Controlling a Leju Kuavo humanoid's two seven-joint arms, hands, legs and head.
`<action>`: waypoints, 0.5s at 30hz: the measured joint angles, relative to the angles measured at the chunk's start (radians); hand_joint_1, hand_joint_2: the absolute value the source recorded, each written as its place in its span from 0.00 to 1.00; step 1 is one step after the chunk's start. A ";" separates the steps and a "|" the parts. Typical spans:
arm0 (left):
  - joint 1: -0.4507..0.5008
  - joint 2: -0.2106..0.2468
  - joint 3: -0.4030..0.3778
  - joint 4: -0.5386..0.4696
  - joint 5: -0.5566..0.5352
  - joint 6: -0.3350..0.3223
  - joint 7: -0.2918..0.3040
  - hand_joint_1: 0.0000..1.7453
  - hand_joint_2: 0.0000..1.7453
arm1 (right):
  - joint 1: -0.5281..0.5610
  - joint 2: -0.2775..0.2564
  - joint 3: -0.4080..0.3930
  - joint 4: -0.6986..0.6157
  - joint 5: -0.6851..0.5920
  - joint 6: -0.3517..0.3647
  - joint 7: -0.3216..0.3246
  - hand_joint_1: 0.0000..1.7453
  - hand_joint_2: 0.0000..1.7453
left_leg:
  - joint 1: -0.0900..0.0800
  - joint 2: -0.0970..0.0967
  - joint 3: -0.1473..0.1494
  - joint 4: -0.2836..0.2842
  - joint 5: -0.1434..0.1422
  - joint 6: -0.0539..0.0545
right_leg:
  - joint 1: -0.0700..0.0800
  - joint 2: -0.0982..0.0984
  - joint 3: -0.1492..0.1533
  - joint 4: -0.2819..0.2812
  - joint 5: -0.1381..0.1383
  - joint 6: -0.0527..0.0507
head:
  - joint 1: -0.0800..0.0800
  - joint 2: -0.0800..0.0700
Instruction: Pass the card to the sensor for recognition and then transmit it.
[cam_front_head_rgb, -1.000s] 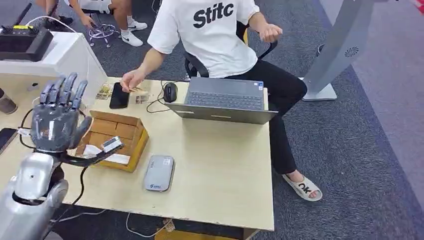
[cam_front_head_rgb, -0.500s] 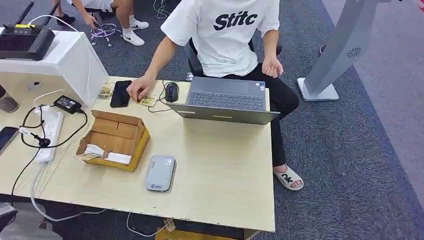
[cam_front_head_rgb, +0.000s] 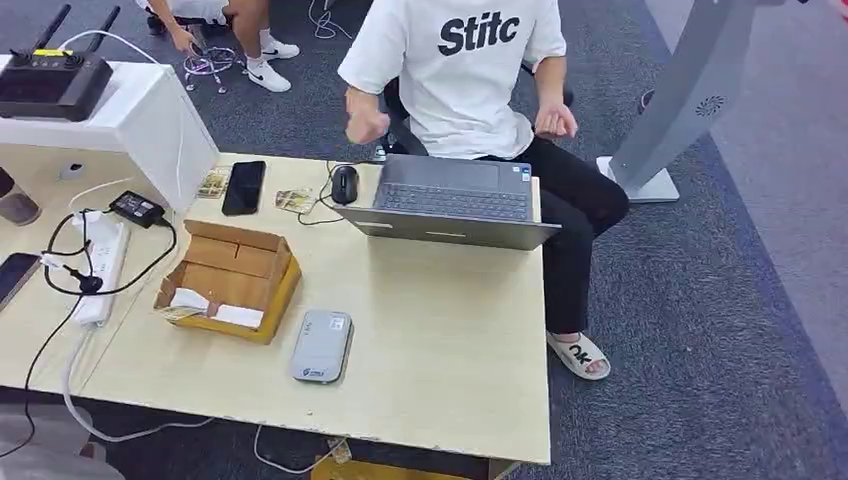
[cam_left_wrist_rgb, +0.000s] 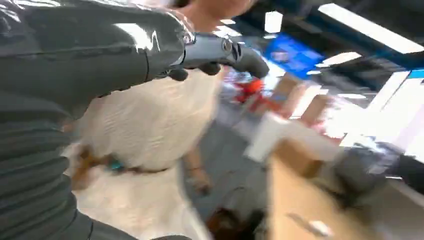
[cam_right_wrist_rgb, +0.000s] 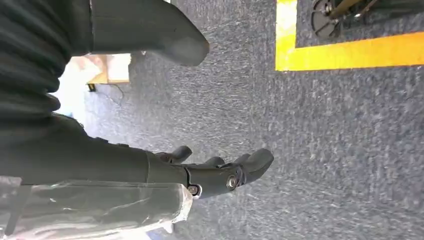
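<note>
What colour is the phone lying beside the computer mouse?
Black; the phone shows best in the head view.

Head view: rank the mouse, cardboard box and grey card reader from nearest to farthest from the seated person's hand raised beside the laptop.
From the person's hand:
1. mouse, at the desk's far edge beside the laptop.
2. cardboard box, mid-desk, on the robot's left side.
3. grey card reader, towards the desk's near edge.

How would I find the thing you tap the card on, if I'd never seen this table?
Start at the wooden desk, then the open cardboard box. Beside it, towards the near edge, lies the card reader: flat, silver-grey, rounded, unlike the black phone.
</note>
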 joint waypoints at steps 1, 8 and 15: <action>-0.020 -0.014 0.032 0.108 -0.003 0.043 0.026 0.00 1.00 | 0.000 0.000 0.000 0.000 0.000 -0.003 0.002 0.00 1.00 | 0.000 0.000 0.000 0.000 0.000 0.000 | 0.000 0.000 0.000 0.000 0.000 0.000 | 0.001 0.000; -0.072 -0.011 0.121 0.741 -0.082 0.265 0.125 0.00 1.00 | -0.003 -0.004 0.002 0.000 -0.002 -0.014 0.002 0.00 1.00 | 0.000 -0.003 -0.001 0.001 0.001 0.002 | -0.001 -0.003 0.001 0.000 0.000 0.002 | 0.000 0.000; -0.089 0.027 0.122 1.008 -0.209 0.298 0.261 0.00 1.00 | -0.007 -0.007 0.007 0.000 0.001 -0.012 -0.001 0.00 1.00 | 0.000 -0.003 0.000 0.001 0.001 0.002 | -0.001 -0.003 0.001 0.000 0.000 0.002 | 0.001 0.000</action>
